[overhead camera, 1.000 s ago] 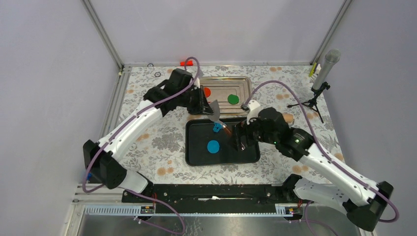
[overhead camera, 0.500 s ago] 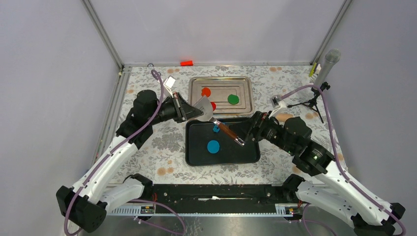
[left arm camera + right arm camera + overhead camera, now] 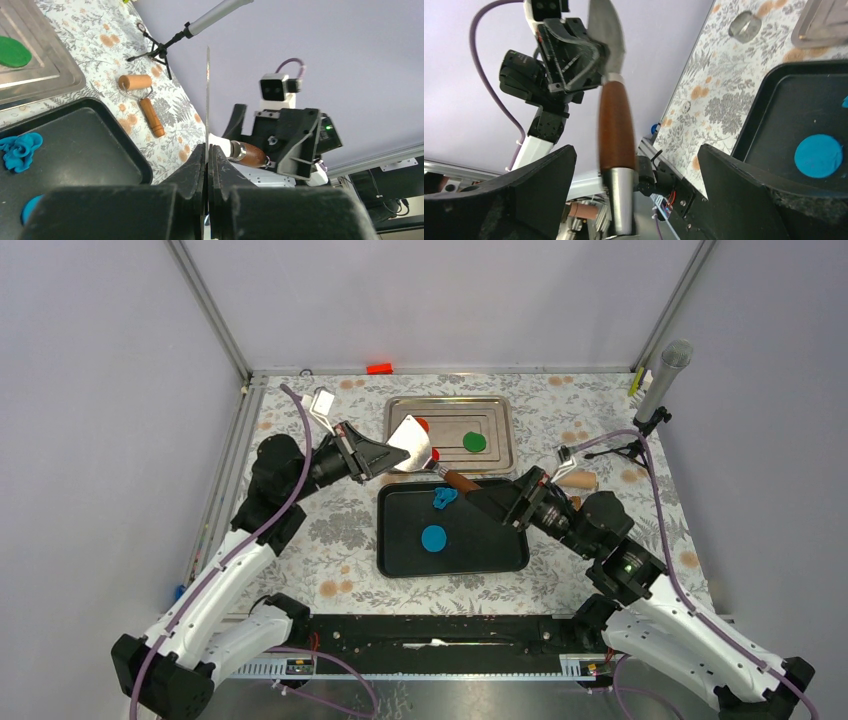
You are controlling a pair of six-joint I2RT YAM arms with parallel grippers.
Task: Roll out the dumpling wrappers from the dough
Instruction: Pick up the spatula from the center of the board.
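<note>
Dough (image 3: 444, 497), a ragged blue scrap, lies at the far edge of the black tray (image 3: 490, 550), left of its middle.

Working down from the largest, we see the flowered table (image 3: 330, 570) with that black tray at its centre. A steel tray (image 3: 450, 410) sits just beyond it.

The left gripper (image 3: 385, 457) hangs over the table left of the trays, clamped tight on the blade of a spatula (image 3: 410, 440). The left wrist view shows the blade edge-on between its closed fingers. The right gripper (image 3: 492, 502) is over the black tray's far right corner, spread as wide as it goes. The spatula's wooden handle stands between its fingers (image 3: 544, 175), and we see a gap on either side.

A roller (image 3: 578, 480) lies on the table right of the black tray. A blue wrapper (image 3: 433, 537) rests flat in the black tray, near the dough but apart from it. On the steel tray we count a green wrapper (image 3: 474, 442) to the right. Two red wrappers (image 3: 421, 425) are partly hidden by the blade.
</note>
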